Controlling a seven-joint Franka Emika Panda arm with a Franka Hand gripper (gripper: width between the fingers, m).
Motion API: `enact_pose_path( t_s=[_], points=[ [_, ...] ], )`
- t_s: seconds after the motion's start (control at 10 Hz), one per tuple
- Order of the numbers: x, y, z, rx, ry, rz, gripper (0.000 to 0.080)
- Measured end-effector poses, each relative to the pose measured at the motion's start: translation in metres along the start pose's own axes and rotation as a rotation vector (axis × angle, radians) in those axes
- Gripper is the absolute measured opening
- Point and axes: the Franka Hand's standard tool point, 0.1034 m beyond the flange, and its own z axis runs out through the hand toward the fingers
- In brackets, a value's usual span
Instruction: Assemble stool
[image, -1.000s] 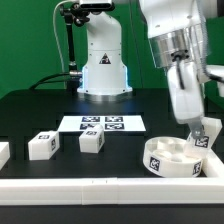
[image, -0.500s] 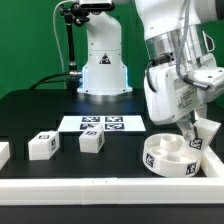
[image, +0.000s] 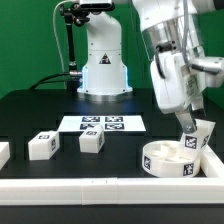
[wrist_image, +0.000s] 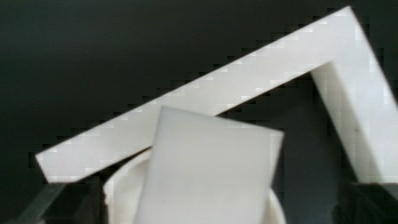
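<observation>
- jaws: they stand apart and are still opening. the gripper (image: 192, 123) hangs with its fingertips at the top of a leg (image: 198, 138), and the hand's own body masks them in the exterior view.
- wrist view: the leg (wrist_image: 210, 165) fills the foreground close under the camera, with a corner of the white border rail (wrist_image: 240, 85) behind it. the fingers show at the bottom corners, clear of the leg.
- change noted: a second ago the hand stands squarer over the seat's rim. half a second ago the wrist is swung round and the leg tips toward the exterior view's right. now the wrist is turned back and the leg stands nearer upright, leaning slightly.
- position of part: the leg's foot meets the seat (image: 165, 160) at its rim on the exterior view's right. whether it sits in a socket or merely rests on the rim cannot be told.
- seat: lies hollow side up on the black table (image: 40, 108), beside the border rail (image: 100, 186), in much the same place in all three pictures.
- remaining stock: a loose leg (image: 91, 142) and a second loose leg (image: 41, 146) wait in front of the marker board (image: 103, 124), well apart from the seat.
- assessment: the twisting suggests the leg is being worked into its mount. the task looks early, with the other legs untouched.
- risk: as the grip is letting go, a leaning, half-seated leg may topple off the rim.
</observation>
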Motion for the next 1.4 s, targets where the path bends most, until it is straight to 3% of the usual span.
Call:
enact_pose_path(
  t_s=[0.1,0.2,0.3,0.8,1.0,1.1,1.2,1.3,1.4],
  points=[
    [0.007,-0.011,-0.015,0.002,-0.007,-0.037,0.0648],
    [0.0,-0.012,-0.02,-0.003,-0.015,-0.009,0.0648],
    [-0.013,-0.003,-0.016,-0.02,-0.016,0.008,0.0649],
    [-0.009,-0.002,-0.014,-0.022,-0.014,-0.045,0.0649],
    [0.021,-0.014,-0.02,-0.026,-0.005,-0.303,0.0649],
    [0.032,-0.019,-0.024,-0.056,-0.009,-0.407,0.0649],
    [0.041,-0.028,-0.028,-0.062,-0.006,-0.462,0.0649],
    [0.05,-0.036,-0.03,-0.05,-0.002,-0.462,0.0649],
    [0.049,-0.035,-0.029,-0.053,-0.001,-0.477,0.0649]
  ],
)
